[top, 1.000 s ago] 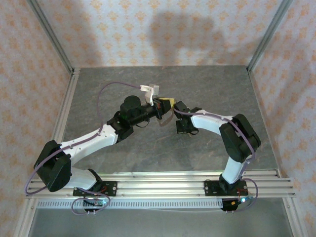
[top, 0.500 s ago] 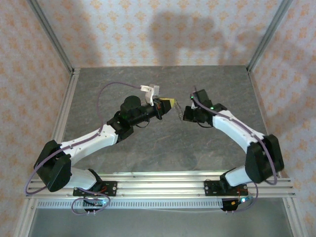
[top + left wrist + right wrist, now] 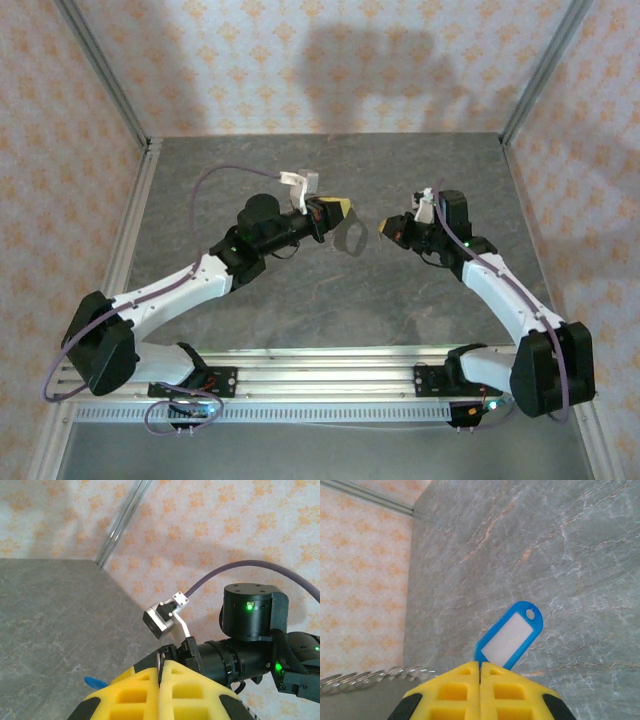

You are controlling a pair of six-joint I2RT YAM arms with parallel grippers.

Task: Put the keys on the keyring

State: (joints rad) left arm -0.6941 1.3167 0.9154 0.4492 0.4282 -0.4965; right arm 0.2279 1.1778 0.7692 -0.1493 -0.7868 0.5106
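Holding above the grey table (image 3: 330, 300), the left gripper (image 3: 343, 206) has its yellow pads pressed together on a thin metal edge, the keyring (image 3: 160, 661), whose oval loop hangs just beside the tips. The right gripper (image 3: 386, 229) faces it, near but apart. It is clamped on the blue key tag (image 3: 509, 637), which sticks out past the pads over the table.

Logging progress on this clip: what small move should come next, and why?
Probably ease the right gripper toward the left gripper: its fingers pinch the blue tag, the left's pinch what looks like the ring, and a gap separates them.
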